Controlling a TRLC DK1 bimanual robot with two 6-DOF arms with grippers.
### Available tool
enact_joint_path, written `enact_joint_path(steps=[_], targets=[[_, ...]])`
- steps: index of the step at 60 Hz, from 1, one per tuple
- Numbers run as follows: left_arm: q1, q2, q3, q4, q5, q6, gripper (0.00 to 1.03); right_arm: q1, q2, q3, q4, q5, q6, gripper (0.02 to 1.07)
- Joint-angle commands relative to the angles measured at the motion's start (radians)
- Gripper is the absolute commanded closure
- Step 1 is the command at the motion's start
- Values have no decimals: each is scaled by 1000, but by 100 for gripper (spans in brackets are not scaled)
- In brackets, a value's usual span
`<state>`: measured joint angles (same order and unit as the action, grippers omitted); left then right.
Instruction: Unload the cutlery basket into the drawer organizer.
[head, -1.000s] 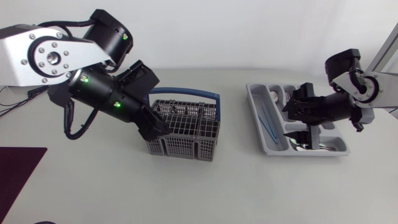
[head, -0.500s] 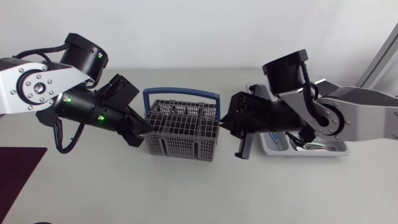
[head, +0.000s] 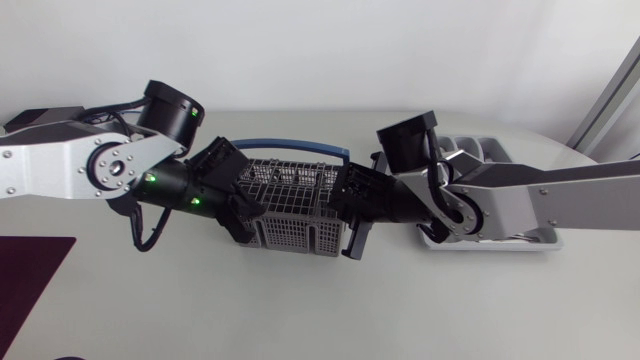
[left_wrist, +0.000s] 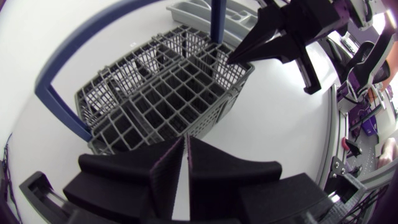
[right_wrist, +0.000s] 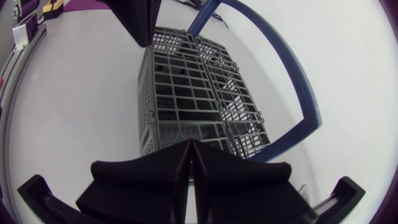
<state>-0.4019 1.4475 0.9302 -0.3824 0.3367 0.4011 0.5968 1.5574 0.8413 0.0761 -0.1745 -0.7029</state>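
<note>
The cutlery basket (head: 292, 188) is seen at the table's (head: 300, 310) middle; the left gripper (head: 242, 212) is held at its 9 o'clock, the right gripper (head: 352, 238) at its 3 o'clock; both finger pairs are pressed together; the drawer organizer (head: 492, 150) is set farther toward 3 o'clock, partly covered by the right arm (head: 520, 190).
</note>
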Motion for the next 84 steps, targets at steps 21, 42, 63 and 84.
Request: enact_joint_path(steps=[21,42,63,84], targets=[[66,-177,-24,-89,8,7,80,-28,-201,-57,-81,-2,-3,102],[255,-29,-25,-38,36,100,80,-141,-154,-139,-55,-42,-52,102],[204,86,13,-18,36,100,80,-127,0,-71,8,-39,-43,102],[152,85,27,-18,28,74,80,-127,3,-44,2,-29,-41,102]])
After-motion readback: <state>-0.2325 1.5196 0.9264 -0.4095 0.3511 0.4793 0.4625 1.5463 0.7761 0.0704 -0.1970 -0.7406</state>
